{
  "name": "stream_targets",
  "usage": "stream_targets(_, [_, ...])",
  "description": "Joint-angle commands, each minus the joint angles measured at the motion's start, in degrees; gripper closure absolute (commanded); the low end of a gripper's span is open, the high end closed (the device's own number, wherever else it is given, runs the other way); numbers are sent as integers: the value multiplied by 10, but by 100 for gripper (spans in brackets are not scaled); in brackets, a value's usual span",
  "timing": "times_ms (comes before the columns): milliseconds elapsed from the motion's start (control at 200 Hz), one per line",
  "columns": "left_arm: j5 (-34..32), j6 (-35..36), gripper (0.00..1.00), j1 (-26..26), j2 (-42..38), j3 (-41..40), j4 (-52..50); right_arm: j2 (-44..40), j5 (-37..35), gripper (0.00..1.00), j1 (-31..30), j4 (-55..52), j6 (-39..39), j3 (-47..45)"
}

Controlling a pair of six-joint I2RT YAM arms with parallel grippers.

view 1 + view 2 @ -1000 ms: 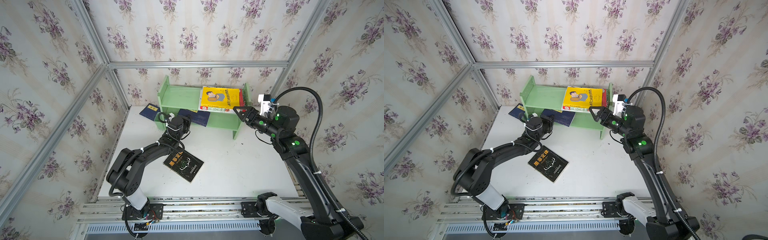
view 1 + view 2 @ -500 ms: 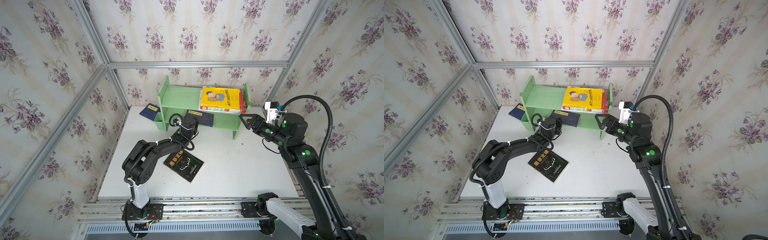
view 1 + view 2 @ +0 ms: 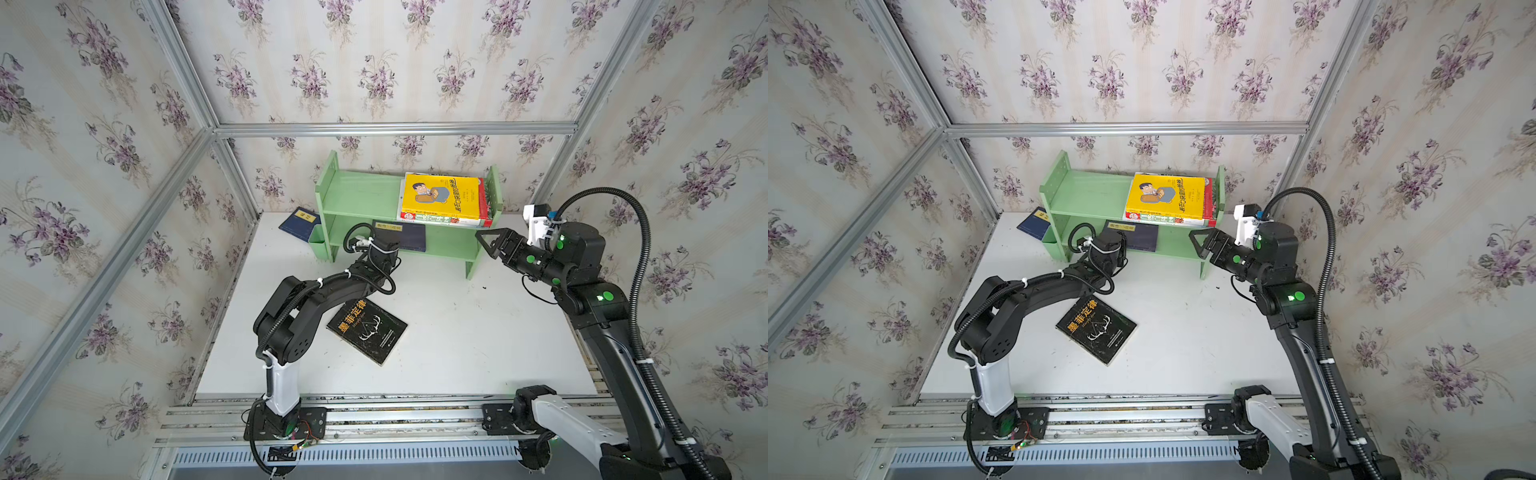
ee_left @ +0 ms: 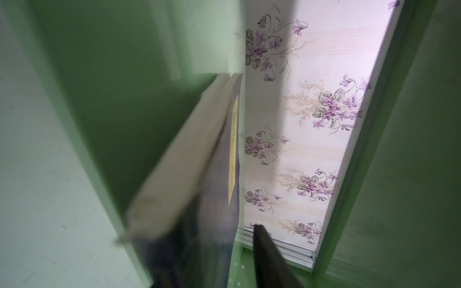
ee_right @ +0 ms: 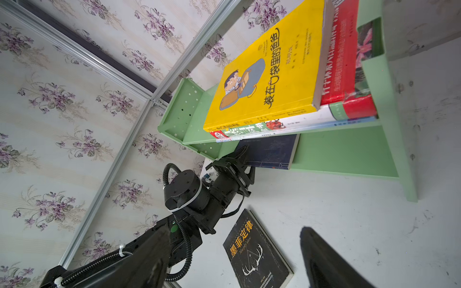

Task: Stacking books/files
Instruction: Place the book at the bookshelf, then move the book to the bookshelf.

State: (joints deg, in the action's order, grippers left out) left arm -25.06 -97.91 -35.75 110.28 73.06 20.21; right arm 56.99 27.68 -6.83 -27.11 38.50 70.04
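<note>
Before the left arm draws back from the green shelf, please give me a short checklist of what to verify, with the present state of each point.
1. Left gripper free of the navy book: in the left wrist view a gap shows between a finger and the cover: ok.
2. Navy book lying on the lower shelf: ok. Fully pushed in: cannot tell.
3. Right gripper open, empty, apart from the shelf: ok.
4. Black book flat on the table, nothing on it: ok.
5. Yellow book resting flat on top of the pile: ok.
6. Other navy book stacked: not ok, it lies on the table beside the shelf.
</note>
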Motion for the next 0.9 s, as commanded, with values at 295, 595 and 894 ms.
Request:
stream_targets(295, [35,-13,1,-2,-53,-9,-103,-3,18,17,1,64,26,-37])
stream_targets(595, [71,26,1,13,-97,-37,-122,-17,11,17,1,87,47,-72])
stream_targets(894, [140,69,2,32,-78,-5,-124,-34,-6,18,2,84,52,-91])
